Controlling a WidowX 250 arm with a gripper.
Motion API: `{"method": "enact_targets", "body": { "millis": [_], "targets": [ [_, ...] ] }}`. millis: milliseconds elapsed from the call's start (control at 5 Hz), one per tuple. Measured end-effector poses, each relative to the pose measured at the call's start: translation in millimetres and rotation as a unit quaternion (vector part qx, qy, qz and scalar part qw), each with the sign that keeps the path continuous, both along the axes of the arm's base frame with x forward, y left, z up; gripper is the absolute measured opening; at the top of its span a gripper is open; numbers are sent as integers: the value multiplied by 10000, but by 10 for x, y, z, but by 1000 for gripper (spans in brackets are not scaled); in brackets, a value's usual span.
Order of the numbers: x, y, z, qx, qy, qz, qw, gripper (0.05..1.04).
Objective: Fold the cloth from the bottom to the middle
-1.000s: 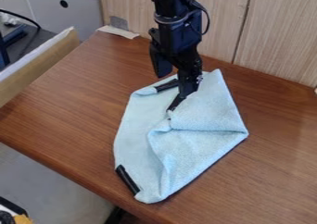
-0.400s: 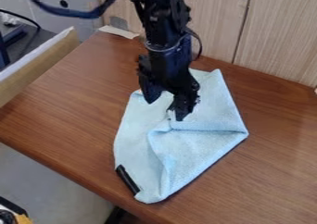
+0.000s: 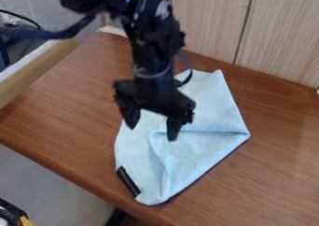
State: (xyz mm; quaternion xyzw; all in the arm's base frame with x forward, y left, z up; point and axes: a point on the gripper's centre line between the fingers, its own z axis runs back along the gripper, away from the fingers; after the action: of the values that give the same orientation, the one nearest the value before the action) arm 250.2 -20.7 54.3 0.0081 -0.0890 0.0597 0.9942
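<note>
Over the middle of the frame, the gripper (image 3: 152, 134) hangs above the left half of the cloth (image 3: 209, 103), its two fingers spread apart with nothing between them. The cloth lies on the wooden table (image 3: 68, 117), from the centre of the frame down to the lower middle, with a crease running out to its right corner and loose ridges toward its lower end. A black strip (image 3: 128, 181) sits along its lower-left edge.

The step in hand looks like getting to the bottom end for a grasp; that end points to the bottom of the frame, so the fold asked for seems not yet made. The next move calls for the gripper to go toward the lower middle of the frame, come down at the bottom edge, close on the fabric, then lift and carry it up to the middle. A shallow pinch could slip off or drag the whole cloth.
</note>
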Motion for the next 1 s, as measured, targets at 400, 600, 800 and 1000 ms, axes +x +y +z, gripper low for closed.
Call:
{"method": "enact_targets", "body": {
  "millis": [400,600,800,1000],
  "targets": [
    [-347,154,-287,24,187,953,9953,999],
    [-435,217,-457,108,408,1041,9937,999],
    [-436,219,-587,8,520,1021,9934,999],
    [-438,215,-696,-26,611,950,9936,997]
  ]
}}
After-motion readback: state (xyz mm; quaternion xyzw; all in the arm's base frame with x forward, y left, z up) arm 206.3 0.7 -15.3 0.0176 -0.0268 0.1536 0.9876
